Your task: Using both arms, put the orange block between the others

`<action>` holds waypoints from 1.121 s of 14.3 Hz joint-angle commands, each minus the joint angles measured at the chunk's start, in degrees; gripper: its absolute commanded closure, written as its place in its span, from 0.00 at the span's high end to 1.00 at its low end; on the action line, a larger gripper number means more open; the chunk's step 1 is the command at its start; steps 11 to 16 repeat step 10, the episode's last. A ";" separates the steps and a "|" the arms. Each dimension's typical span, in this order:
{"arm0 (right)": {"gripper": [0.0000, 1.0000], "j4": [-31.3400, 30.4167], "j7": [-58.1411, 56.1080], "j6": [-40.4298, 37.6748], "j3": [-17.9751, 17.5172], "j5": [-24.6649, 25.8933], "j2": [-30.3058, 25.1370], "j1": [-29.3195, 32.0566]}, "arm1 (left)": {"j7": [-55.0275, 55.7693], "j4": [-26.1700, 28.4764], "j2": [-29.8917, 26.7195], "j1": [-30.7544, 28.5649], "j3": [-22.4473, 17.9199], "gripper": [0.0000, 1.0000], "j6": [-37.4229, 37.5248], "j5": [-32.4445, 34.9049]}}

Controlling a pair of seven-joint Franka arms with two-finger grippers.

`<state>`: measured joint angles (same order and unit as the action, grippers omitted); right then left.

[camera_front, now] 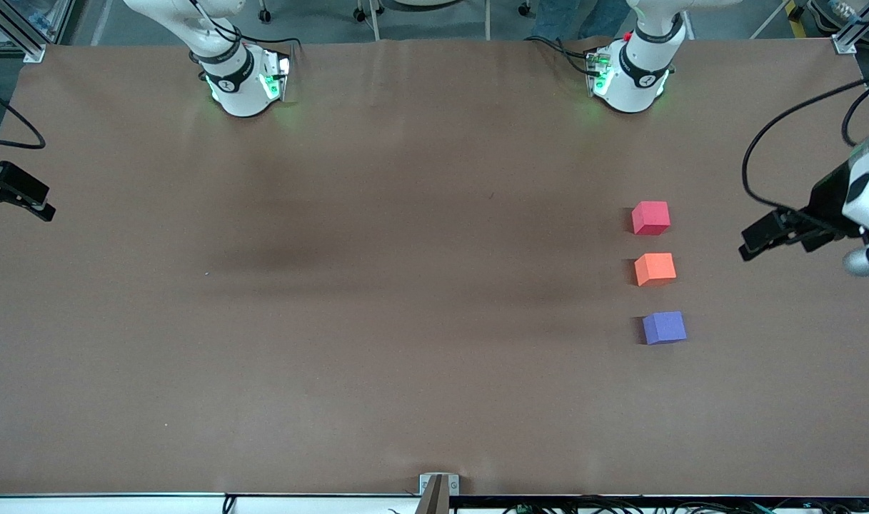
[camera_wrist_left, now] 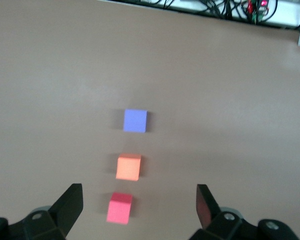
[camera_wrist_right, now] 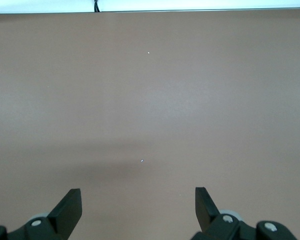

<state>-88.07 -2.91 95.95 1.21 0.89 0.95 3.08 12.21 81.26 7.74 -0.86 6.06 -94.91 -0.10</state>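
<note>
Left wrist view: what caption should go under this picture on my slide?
Open left end effector above a row of three cubes on the brown table: orange block between red-pink cube and purple-blue cube.

The bench point(camera_front: 377, 321) is covered edge to edge with a brown sheet, faintly creased and shaded in soft bands. A grey floor point(camera_front: 320, 18) is seen past its upper edge, with chair castors point(camera_front: 265, 14). Aluminium frame posts point(camera_front: 20, 32) are fixed at the corners, and black cables point(camera_front: 620, 505) are strung along the lower edge.
</note>
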 commanded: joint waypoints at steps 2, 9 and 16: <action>1.00 -1.14 -0.52 0.82 -0.06 -0.36 -0.69 0.08 | -3.34 14.33 -11.58 -0.02 -1.58 1.00 -2.98 -1.22; 1.00 -1.14 -0.52 0.91 -0.06 -0.36 -0.60 0.26 | -6.23 13.69 -12.67 2.27 -6.59 1.00 -0.55 -0.70; 1.00 -1.14 -0.52 0.91 -0.06 -0.36 -0.51 0.17 | -5.63 11.75 -11.10 2.27 -6.50 1.00 0.60 -0.35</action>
